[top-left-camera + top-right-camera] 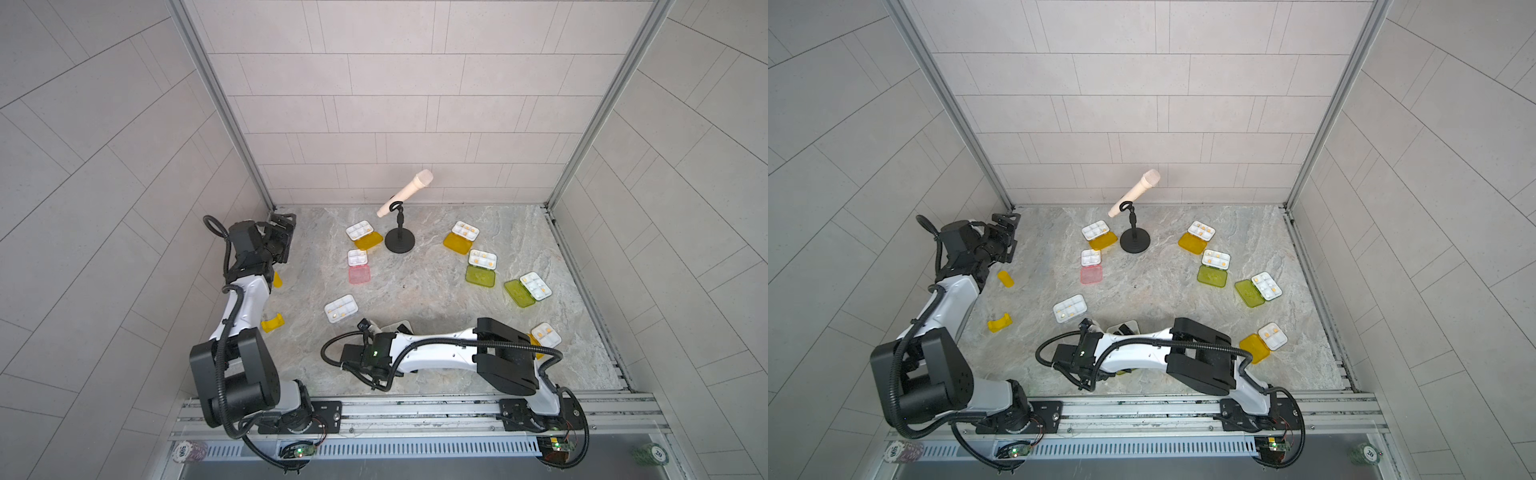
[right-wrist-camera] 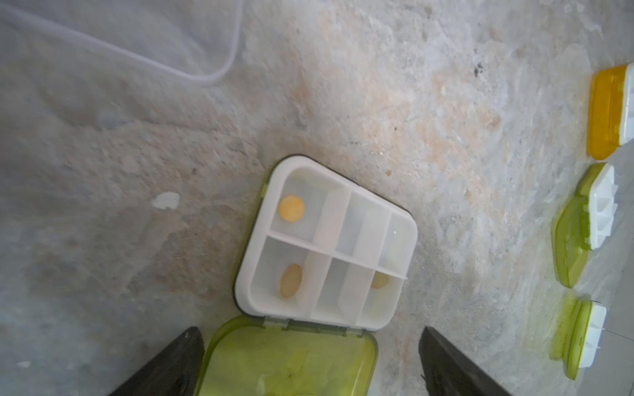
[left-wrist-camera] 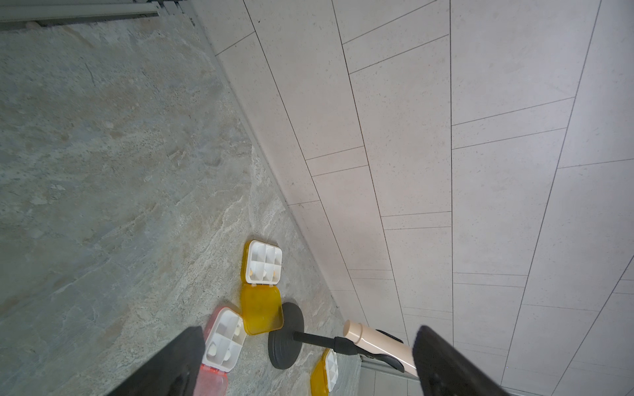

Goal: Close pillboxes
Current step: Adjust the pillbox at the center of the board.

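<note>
Several pillboxes lie open on the marble table [image 1: 415, 286], white trays beside flat lids: orange-lidded ones [image 1: 360, 235] [image 1: 461, 237] [image 1: 544, 336], green-lidded ones [image 1: 481, 268] [image 1: 528, 286], a pink-lidded one [image 1: 358, 266] and a clear one [image 1: 340, 308]. My right gripper [image 2: 310, 331] is open low over another open pillbox [image 2: 329, 240]. Its fingers stand either side of the green lid [image 2: 288, 360] without touching it. In the top views this box is mostly hidden under the right gripper [image 1: 397, 326]. My left gripper [image 1: 286, 226] is open and empty near the back left corner.
A beige microphone on a black round stand [image 1: 399, 241] stands at the back middle, next to an orange-lidded box. Two small yellow plastic pieces [image 1: 1000, 323] [image 1: 1005, 279] lie by the left arm. Tiled walls close the back and sides; a metal rail [image 1: 415, 409] runs along the front.
</note>
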`<control>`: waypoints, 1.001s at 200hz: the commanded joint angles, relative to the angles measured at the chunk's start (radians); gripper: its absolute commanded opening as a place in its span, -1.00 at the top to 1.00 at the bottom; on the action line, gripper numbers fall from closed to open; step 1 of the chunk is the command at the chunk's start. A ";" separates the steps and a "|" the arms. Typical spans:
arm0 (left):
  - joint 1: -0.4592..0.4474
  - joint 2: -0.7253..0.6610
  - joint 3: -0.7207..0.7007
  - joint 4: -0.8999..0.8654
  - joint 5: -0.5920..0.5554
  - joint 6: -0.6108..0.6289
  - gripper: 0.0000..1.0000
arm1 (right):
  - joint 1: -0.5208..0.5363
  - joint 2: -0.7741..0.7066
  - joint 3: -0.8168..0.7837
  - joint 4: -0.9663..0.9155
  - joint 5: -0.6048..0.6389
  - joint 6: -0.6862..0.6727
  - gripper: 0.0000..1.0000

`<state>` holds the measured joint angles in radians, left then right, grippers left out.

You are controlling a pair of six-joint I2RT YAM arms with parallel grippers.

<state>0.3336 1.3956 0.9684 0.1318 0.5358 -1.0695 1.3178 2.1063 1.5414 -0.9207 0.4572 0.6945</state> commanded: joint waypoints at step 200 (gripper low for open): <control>-0.244 -0.019 0.037 -0.050 0.001 0.099 -1.00 | -0.274 -0.336 -0.345 0.016 0.003 -0.118 -0.98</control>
<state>0.1467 1.3968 0.9672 0.1238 0.5484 -1.0256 1.0355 1.8599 1.2163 -0.8768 0.5034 0.6029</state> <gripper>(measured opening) 0.995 0.994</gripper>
